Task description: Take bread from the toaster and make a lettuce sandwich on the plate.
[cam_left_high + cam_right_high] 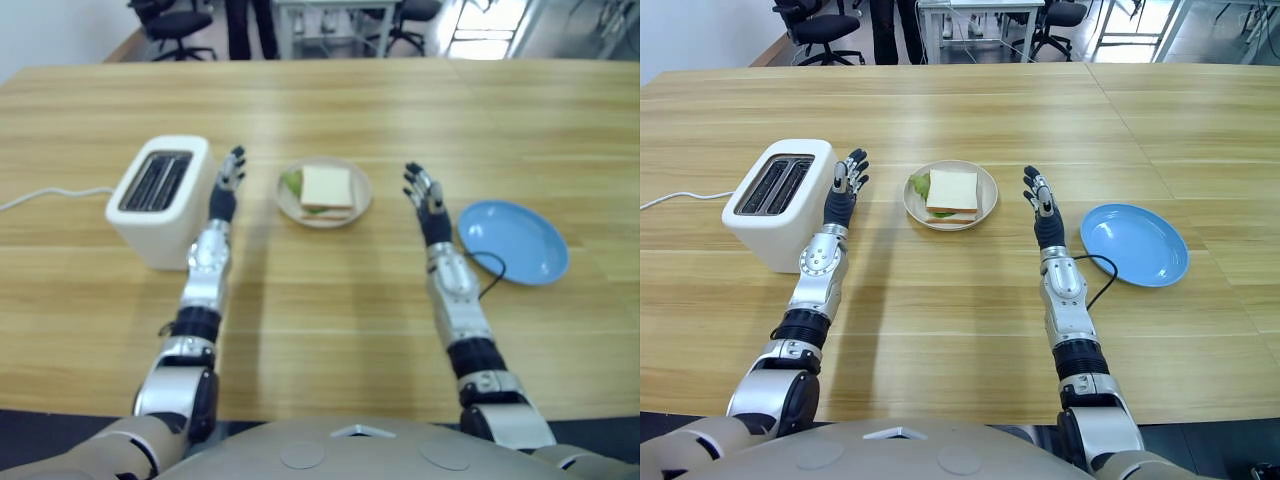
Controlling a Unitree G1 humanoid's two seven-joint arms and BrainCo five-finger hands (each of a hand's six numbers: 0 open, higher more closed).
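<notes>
The sandwich sits finished on the round beige plate [987, 186] at the middle of the wooden surface [940, 310]. A square slice of bread [952, 189] lies on top, and green lettuce [920, 184] pokes out from under it on the plate's left side. A second slice shows as a thin edge beneath.

The white toaster [758, 232] stands to the left of the plate, well apart from it, with its two dark slots facing up. Its white cord [680, 198] trails off over the surface toward the left edge.

Both arms lie stretched forward, one on each side of the plate. The left hand [844, 185] is just beside the toaster's right wall, between toaster and plate. Its fingers [853, 165] are released and extended, grasping nothing. The right hand [1041, 203] is to the right of the plate, apart from it. Its fingers [1033, 181] are also spread straight and empty.

Further right lies a blue plate [1140, 250] with nothing on it. A thin black cable [1101, 272] loops off the right forearm toward that plate's near-left rim — whether it touches the rim is hard to tell.

Beyond the far edge of the surface stand dark office chairs [825, 28].
</notes>
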